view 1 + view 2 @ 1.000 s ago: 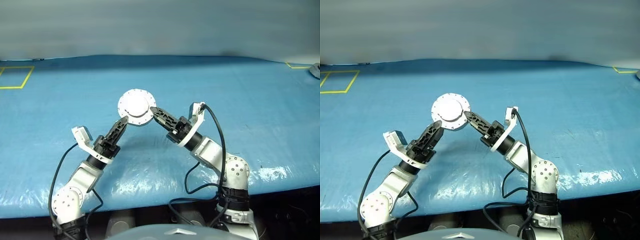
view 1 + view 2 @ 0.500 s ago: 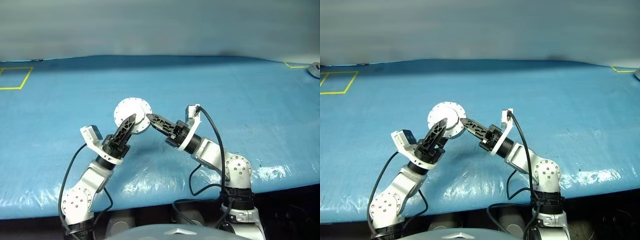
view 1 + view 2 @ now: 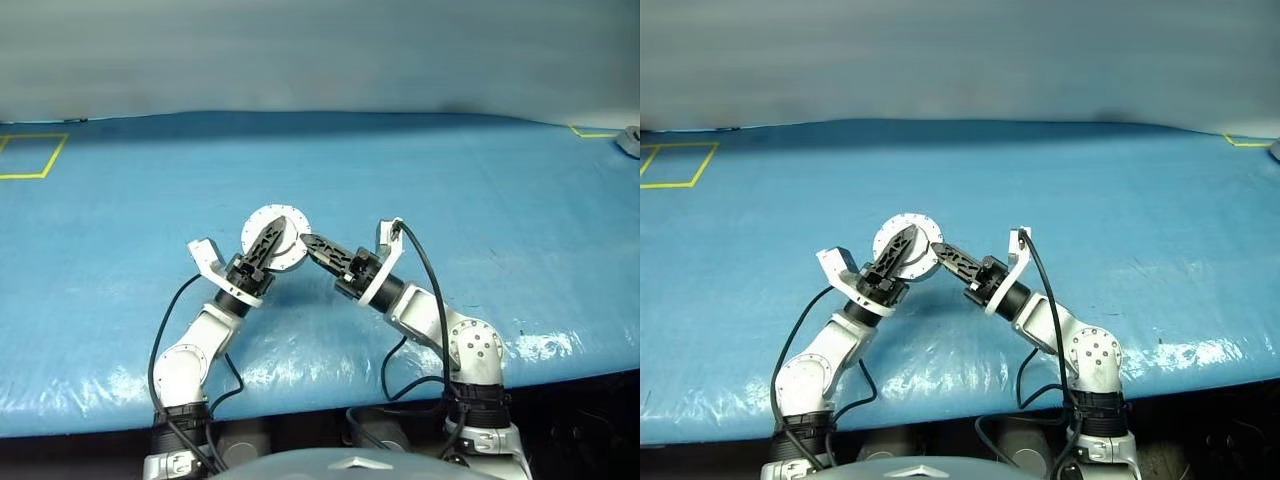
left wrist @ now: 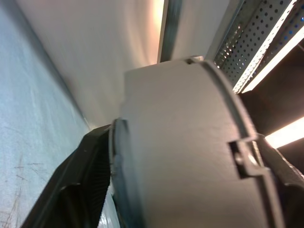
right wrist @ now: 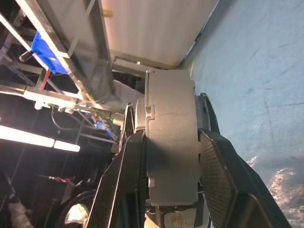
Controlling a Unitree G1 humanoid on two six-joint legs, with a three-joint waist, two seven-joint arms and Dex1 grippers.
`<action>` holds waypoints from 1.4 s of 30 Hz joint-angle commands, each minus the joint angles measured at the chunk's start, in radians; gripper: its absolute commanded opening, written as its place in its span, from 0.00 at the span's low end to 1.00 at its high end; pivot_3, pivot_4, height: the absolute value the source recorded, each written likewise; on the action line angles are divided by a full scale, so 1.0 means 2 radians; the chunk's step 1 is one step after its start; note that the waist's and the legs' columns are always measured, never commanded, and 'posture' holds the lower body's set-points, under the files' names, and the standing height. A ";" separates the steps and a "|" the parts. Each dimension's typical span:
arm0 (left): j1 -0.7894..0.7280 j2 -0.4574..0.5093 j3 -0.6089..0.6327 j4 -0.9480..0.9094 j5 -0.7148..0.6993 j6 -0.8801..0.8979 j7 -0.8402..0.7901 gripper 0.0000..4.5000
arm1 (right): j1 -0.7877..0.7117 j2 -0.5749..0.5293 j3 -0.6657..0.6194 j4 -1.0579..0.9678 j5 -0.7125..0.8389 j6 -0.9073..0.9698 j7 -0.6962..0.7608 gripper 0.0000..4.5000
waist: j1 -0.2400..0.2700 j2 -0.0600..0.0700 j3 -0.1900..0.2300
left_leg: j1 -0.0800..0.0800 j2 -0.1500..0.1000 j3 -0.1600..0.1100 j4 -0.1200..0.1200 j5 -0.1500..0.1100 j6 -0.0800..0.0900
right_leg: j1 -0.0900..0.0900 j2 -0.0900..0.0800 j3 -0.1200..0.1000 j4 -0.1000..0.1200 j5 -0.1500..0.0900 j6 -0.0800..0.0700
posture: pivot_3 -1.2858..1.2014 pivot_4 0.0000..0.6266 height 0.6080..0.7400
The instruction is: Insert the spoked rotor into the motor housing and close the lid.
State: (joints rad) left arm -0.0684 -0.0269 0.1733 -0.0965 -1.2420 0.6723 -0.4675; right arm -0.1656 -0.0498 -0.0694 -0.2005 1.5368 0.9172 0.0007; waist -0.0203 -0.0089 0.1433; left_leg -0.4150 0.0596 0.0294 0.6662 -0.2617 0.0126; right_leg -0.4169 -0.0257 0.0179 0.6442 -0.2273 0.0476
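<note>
Grey round motor housing (image 3: 278,238), notched rim, clamped between right gripper (image 3: 308,242) jaws, left gripper (image 3: 272,235) jaws still closing around it.

The scene is evenly and brightly lit from above; glare is seen on the blue table cover (image 3: 300,350) along its near edge; strip lights (image 5: 38,138) are blown out in the wrist views, where the close grey housing (image 4: 185,156) is blurred.

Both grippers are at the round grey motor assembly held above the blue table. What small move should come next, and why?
Probably finish closing the left gripper on the motor housing. The right gripper clamps the housing's rim between its fingers, holding it above the blue table, while the left fingers straddle the body, so a second firm grip seems the next step.
</note>
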 commanded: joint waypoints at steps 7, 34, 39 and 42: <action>-0.017 -0.004 -0.010 0.004 0.009 0.018 0.031 0.59 | -0.007 0.031 0.008 -0.025 0.018 -0.022 0.000 0.27 | -0.002 0.000 0.000 | 0.000 0.000 0.000 0.000 0.000 0.000 | 0.000 0.000 0.000 0.000 0.000 0.000 | 0.52 0.24 1.00; -0.094 0.005 0.080 0.060 0.054 -0.067 0.097 0.59 | -0.022 0.050 0.002 -0.021 -0.066 -0.056 -0.042 0.79 | -0.003 0.000 0.000 | 0.000 0.000 0.000 0.000 0.000 0.000 | 0.000 0.001 0.000 0.000 0.000 0.000 | 0.52 0.24 1.00; -0.120 0.043 0.091 0.106 0.175 -0.146 0.138 0.59 | 0.002 -0.021 0.050 -0.066 -0.253 -0.103 -0.029 0.79 | 0.002 0.000 0.000 | 0.000 0.000 0.000 0.000 0.000 -0.001 | 0.000 0.000 0.000 0.000 0.000 0.000 | 0.52 0.24 1.00; -0.134 0.052 0.104 0.129 0.183 -0.154 0.131 0.59 | 0.029 -0.039 0.054 -0.088 -0.281 -0.123 0.009 0.79 | 0.005 0.000 0.000 | 0.000 0.000 0.000 0.000 0.001 -0.001 | 0.000 0.000 0.000 -0.001 0.000 0.001 | 0.52 0.24 1.00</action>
State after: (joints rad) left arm -0.2940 0.0707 0.3830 0.1827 -0.8806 0.3915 -0.1800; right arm -0.1083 -0.1297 0.0316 -0.3071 1.0000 0.7033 -0.0231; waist -0.0102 -0.0093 0.1431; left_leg -0.4160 0.0589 0.0290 0.6661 -0.2604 0.0104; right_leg -0.4167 -0.0254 0.0187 0.6429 -0.2267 0.0488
